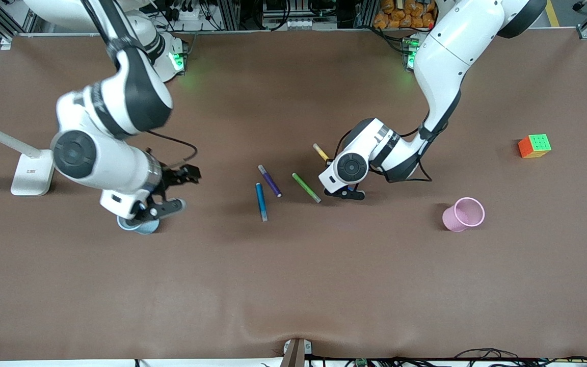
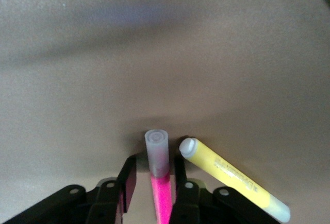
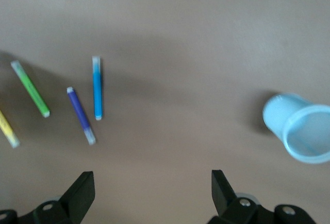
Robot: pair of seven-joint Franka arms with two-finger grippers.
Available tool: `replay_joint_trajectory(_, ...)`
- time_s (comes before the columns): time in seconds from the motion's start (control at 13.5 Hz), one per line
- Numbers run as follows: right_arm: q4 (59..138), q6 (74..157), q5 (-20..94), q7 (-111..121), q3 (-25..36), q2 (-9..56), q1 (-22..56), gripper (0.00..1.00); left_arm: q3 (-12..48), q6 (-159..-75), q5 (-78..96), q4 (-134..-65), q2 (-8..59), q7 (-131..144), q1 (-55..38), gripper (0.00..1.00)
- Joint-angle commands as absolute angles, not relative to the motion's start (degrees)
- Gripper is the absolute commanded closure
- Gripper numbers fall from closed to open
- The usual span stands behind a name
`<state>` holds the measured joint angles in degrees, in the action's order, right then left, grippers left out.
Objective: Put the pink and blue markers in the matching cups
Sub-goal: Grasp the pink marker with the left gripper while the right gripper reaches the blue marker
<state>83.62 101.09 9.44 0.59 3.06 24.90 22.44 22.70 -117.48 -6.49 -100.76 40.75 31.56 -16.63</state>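
The pink marker (image 2: 163, 195) lies on the table between the fingers of my left gripper (image 2: 154, 183), its pale cap (image 2: 157, 149) pointing away from the hand. The jaws are open, with a gap on one side of the marker. In the front view my left gripper (image 1: 345, 193) is low at the table and hides this marker. The blue marker (image 1: 261, 202) lies on the table beside the purple one. My right gripper (image 1: 156, 210) is open and empty over the light blue cup (image 1: 140, 226). The light pink cup (image 1: 464, 214) stands toward the left arm's end.
A yellow marker (image 2: 234, 177) lies close beside the left gripper's fingers. A purple marker (image 1: 269, 180) and a green marker (image 1: 306, 187) lie between the blue marker and the left gripper. A colour cube (image 1: 534, 146) and a white stand (image 1: 31, 173) sit at the table's two ends.
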Motion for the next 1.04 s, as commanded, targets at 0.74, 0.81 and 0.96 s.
replay_joint_trajectory(0.74,82.5,130.1,9.7,-7.5,3.6,44.9,33.9,0.0,22.2,-117.2,-7.6,-98.0,42.5,31.1,-16.6,1.0)
replay_joint_trajectory(0.81,82.4,131.1,9.5,-9.8,3.6,46.0,34.8,0.0,22.2,-117.2,-7.6,-97.9,41.8,31.2,-16.4,1.0)
replay_joint_trajectory(0.96,82.4,133.5,9.4,-11.4,3.6,47.5,35.2,0.0,22.0,-116.5,-7.6,-97.8,39.6,31.3,-15.6,1.0)
